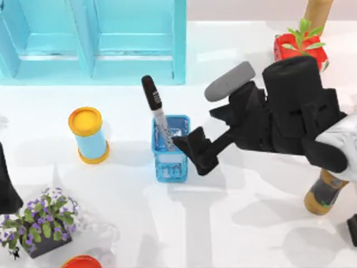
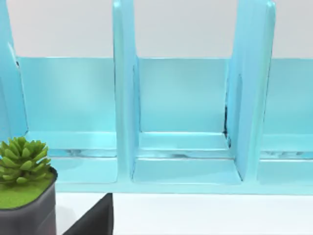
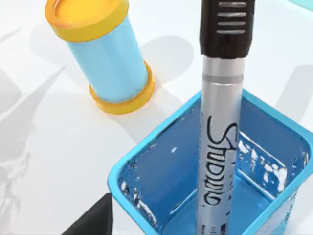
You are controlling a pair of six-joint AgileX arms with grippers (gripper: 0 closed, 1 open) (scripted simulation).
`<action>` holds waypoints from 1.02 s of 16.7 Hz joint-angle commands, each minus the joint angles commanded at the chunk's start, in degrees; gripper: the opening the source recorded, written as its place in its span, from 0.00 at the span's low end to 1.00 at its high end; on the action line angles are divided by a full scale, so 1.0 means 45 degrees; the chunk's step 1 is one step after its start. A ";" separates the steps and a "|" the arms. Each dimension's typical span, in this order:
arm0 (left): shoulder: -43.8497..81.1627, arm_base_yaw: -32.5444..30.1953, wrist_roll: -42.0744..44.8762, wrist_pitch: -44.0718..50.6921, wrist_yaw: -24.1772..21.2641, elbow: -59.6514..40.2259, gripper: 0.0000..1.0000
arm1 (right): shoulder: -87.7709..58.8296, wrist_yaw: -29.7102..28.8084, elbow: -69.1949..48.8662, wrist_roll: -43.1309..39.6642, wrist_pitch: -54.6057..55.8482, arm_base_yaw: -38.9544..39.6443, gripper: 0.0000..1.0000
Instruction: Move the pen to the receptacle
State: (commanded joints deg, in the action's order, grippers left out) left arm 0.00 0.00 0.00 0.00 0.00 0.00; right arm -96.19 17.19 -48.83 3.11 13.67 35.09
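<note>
Top view showed the pen (image 1: 158,114) standing nearly upright in the blue receptacle (image 1: 170,166) at mid-counter, its black cap leaning away, just left of the right end effector (image 1: 192,149), whose fingers looked spread and apparently released. The left arm sat parked at left.

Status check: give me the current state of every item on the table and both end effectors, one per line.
pen: standing tilted inside the bin, black cap end up.
blue bin: upright, holding the pen's lower shaft.
yellow-lidded canister: upright, lid on, to the bin's left.
right end effector: beside the bin, open, not gripping the pen.
left arm: parked at the table's left edge.
</note>
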 joint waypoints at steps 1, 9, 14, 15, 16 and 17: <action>0.0000 0.0000 0.0000 0.0000 0.0000 0.0000 1.00 | 0.0000 0.0000 0.0000 0.0000 0.0000 0.0000 1.00; 0.0000 0.0000 0.0000 0.0000 0.0000 0.0000 1.00 | -0.2131 -0.0355 -0.1521 0.0236 0.0713 0.0379 1.00; 0.0000 0.0000 0.0000 0.0000 0.0000 0.0000 1.00 | -0.4738 -0.0799 -0.3297 0.0520 0.1528 0.0866 1.00; 0.0000 0.0000 0.0000 0.0000 0.0000 0.0000 1.00 | -0.4913 -0.0835 -0.3446 0.0543 0.1594 0.0908 1.00; 0.0000 0.0000 0.0000 0.0000 0.0000 0.0000 1.00 | -0.4956 -0.0843 -0.3484 0.0549 0.1611 0.0920 1.00; 0.0000 0.0000 0.0000 0.0000 0.0000 0.0000 1.00 | -0.4956 -0.0843 -0.3484 0.0549 0.1611 0.0920 1.00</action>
State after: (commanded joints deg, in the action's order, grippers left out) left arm 0.00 0.00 0.00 0.00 0.00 0.00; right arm -118.50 13.40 -64.51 5.58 20.92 39.22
